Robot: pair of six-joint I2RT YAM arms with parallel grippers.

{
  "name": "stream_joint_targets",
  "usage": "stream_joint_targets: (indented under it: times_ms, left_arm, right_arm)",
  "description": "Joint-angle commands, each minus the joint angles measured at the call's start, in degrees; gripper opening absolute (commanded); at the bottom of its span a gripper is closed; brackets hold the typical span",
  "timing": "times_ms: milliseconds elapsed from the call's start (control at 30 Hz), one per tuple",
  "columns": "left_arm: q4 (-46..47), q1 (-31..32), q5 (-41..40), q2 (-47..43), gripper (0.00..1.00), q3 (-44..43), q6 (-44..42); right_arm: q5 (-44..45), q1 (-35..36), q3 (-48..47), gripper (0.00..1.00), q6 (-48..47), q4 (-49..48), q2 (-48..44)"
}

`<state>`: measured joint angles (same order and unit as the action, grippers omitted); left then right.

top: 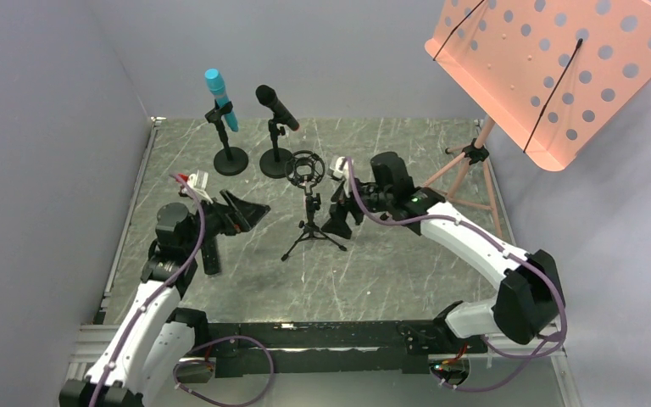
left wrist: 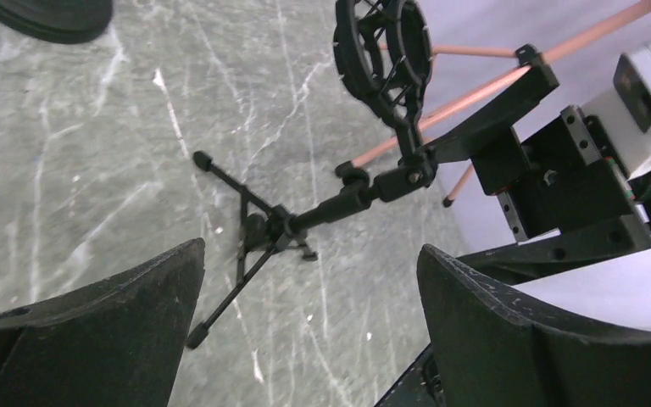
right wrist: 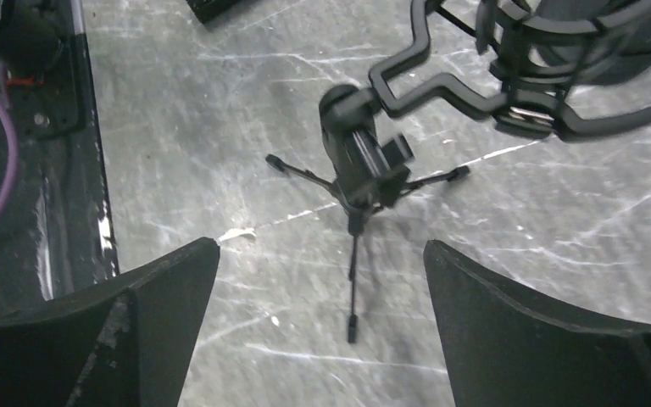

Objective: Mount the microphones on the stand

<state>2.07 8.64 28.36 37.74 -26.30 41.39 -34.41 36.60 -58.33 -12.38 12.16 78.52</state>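
Left gripper: I see it well above the tabletop, at the left of the tripod stand and apart from it. In the wrist view its jaws stand wide, with nothing between them.
Right gripper: it is near the tripod stand on the right side and points at it. The jaws are also spread wide and they hold nothing.
Turquoise mic: it is clipped in the left round stand at the far side of the tabletop. It is tilted, with the head up.
Black mic: it is clipped in the right round stand, just beside the first one. It is tilted the same way.
Tripod stand: it is upright on three legs in the middle, between both grippers, in front of the two round stands.
Shock mount: this black ring sits on top of the tripod stand. Both wrist cameras see it.
Music stand: it is pink with holes and stands at the far right, on thin pink legs.
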Motion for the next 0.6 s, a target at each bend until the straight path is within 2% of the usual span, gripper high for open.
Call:
stream_joint_targets:
  times_ms: [0, 67, 167, 267, 333, 400, 467, 567]
  left_arm:
    - [18.09, -0.12, 5.11, 6.88, 0.98, -1.29, 8.47]
    - [19.32, -0.04, 6.57, 11.51, 0.96, -3.21, 8.82]
    - [16.05, -0.03, 6.06, 14.87, 0.94, -6.25, 5.52]
    - [16.99, 0.06, 6.18, 16.31, 0.94, -5.81, 2.2]
    - [12.67, 0.06, 4.32, 16.19, 0.92, -6.51, -3.21]
    - [2.02, -0.03, -3.13, 14.3, 0.93, -8.19, -9.88]
    - [-6.8, -0.26, -17.7, 11.31, 0.94, -7.85, -13.73]
    - [-12.92, -2.34, -29.93, 8.85, 0.96, -6.61, -17.63]
  right_arm:
    - [-14.02, -5.61, -1.31, 0.99, -18.22, 10.18, -2.91]
    - [-17.0, -7.16, -2.17, 1.0, -24.27, 15.03, -3.07]
    - [-17.6, -9.29, -1.17, 1.0, -24.74, 14.27, -4.52]
    - [-18.14, -10.77, -1.04, 1.0, -26.19, 15.37, -5.38]
    - [-18.15, -11.08, -0.69, 1.0, -26.5, 15.25, -5.77]
    - [-18.06, -11.2, -0.36, 1.0, -26.7, 15.02, -6.15]
    - [-17.7, -11.2, -0.06, 1.0, -26.29, 14.44, -6.35]
    - [-17.06, -11.2, -0.35, 1.0, -26.02, 14.56, -6.29]
